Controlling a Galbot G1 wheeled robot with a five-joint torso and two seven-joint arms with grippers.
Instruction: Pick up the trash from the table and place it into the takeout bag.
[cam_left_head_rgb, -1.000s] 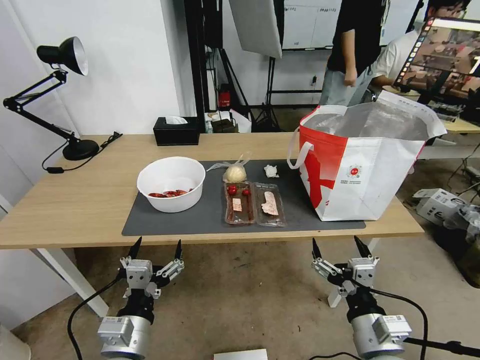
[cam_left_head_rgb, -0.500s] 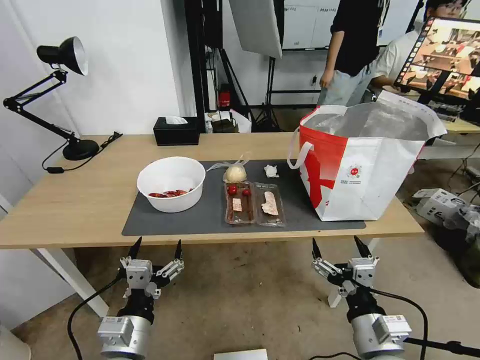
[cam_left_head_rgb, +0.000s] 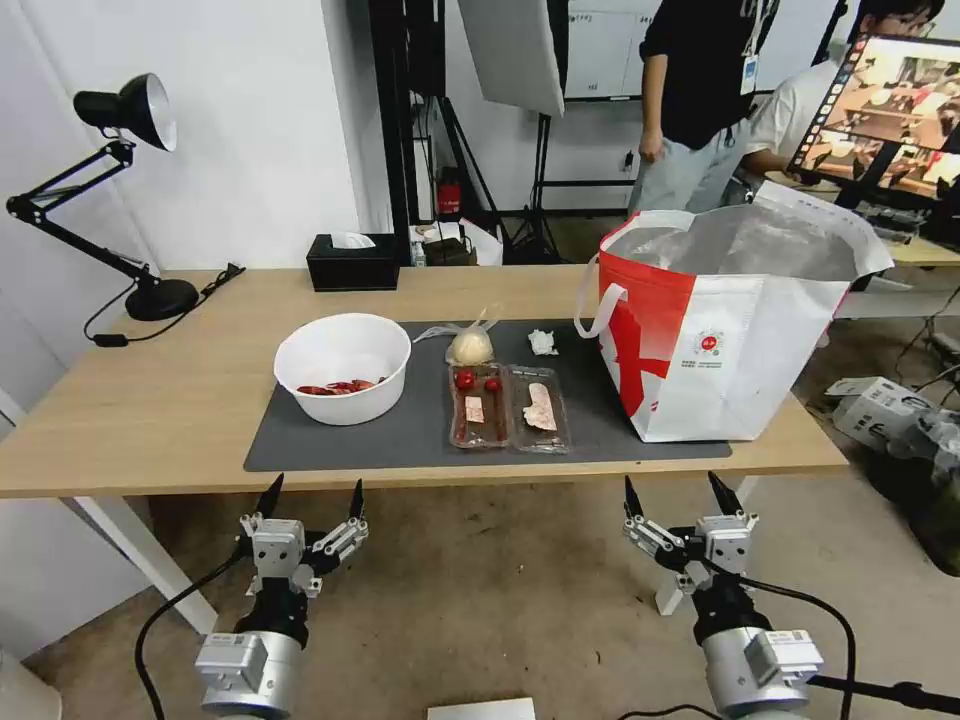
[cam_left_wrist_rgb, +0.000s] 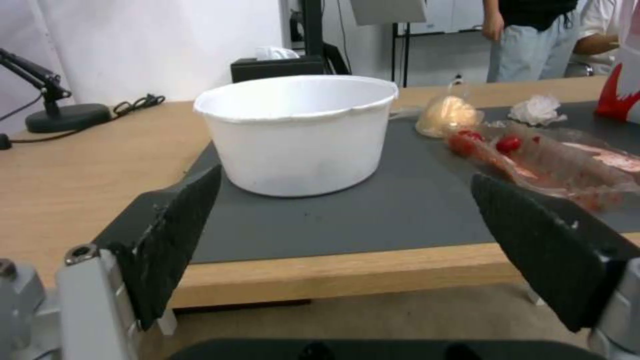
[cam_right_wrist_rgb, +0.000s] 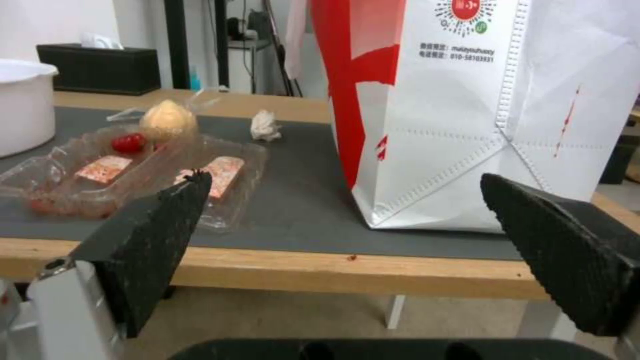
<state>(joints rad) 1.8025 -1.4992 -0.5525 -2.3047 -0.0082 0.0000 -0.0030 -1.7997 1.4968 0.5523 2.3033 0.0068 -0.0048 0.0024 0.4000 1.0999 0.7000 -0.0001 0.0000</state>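
The left gripper (cam_left_head_rgb: 312, 497) and right gripper (cam_left_head_rgb: 676, 492) hang above the surface (cam_left_head_rgb: 150, 400), fingers wide apart. On the mat (cam_left_head_rgb: 400, 440) sit the bowl (cam_left_head_rgb: 343, 368), tray (cam_left_head_rgb: 508, 408), bun bag (cam_left_head_rgb: 469, 346) and tissue (cam_left_head_rgb: 542, 342), beside the takeout bag (cam_left_head_rgb: 730, 330).

Black desk lamp (cam_left_head_rgb: 125, 180) at the far left corner, black tissue box (cam_left_head_rgb: 352, 262) along the back edge.

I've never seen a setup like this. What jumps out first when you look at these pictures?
The big red-and-white takeout bag stands open on the right end of the table. Beside it on the dark mat lie a white bowl, a clear plastic tray, a bagged bun and a crumpled tissue. In front of the table's near edge, the left gripper and right gripper wait, jaws open.
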